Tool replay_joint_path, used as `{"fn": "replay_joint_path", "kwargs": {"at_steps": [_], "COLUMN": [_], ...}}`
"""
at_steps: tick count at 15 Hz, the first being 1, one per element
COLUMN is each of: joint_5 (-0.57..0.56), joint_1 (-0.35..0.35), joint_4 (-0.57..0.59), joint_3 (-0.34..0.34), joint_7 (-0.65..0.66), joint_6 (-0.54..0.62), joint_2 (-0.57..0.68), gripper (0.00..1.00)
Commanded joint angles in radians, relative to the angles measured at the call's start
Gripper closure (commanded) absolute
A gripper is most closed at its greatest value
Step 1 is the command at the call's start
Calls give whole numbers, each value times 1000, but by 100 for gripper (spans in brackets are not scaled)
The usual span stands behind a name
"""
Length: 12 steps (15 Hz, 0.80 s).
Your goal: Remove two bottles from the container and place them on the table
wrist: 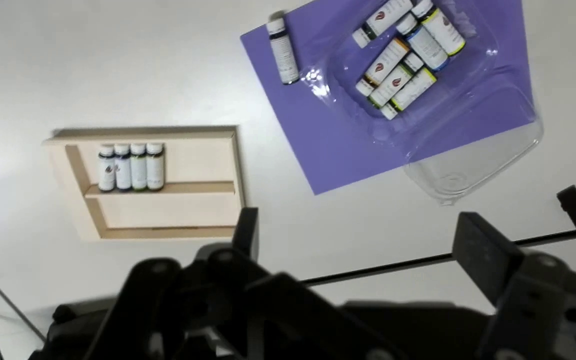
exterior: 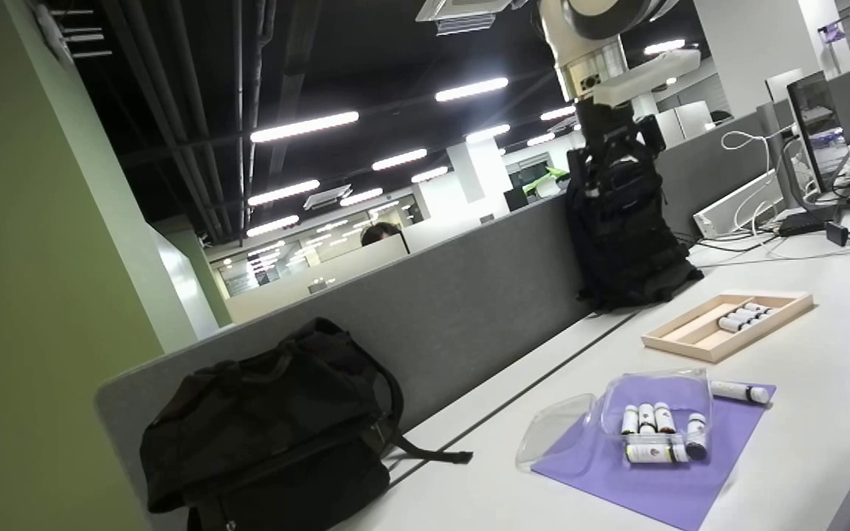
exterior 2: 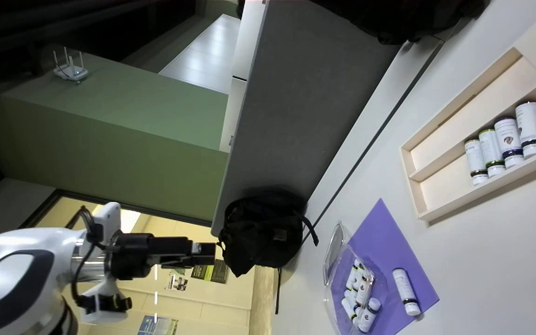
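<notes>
Several white-labelled bottles (wrist: 387,62) lie in a clear plastic container (wrist: 318,91) on the purple mat; they also show in both exterior views (exterior: 646,419) (exterior 2: 363,291). The container's clear lid (wrist: 478,162) lies folded open beside it. A single bottle (wrist: 283,52) lies outside the container at the mat's edge. Several more bottles (wrist: 123,170) lie side by side in one compartment of the wooden tray (wrist: 238,170). My gripper (wrist: 360,239) is open and empty, high above the white table (wrist: 168,75). It also shows in an exterior view (exterior 2: 205,253), apart from everything.
The purple mat (exterior: 690,495) lies under the container. A black backpack (exterior: 270,428) and another backpack (exterior: 620,221) stand against the grey partition (exterior: 462,317). A monitor (exterior: 816,133) and cables (exterior: 757,236) are at the far end. A dark seam (wrist: 383,267) runs along the table.
</notes>
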Motion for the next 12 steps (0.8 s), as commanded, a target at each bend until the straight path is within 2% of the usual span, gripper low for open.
{"fn": "replay_joint_path", "kwargs": {"at_steps": [1, 3, 9, 12], "joint_5": [10, 7, 8, 27], "joint_1": [21, 34, 29, 13], "joint_4": [8, 12, 11, 6], "joint_3": [4, 11, -3, 16], "joint_7": [65, 80, 66, 198], "joint_6": [22, 39, 36, 129], "joint_2": [47, 92, 62, 142], "gripper": [0, 0, 0, 0]}}
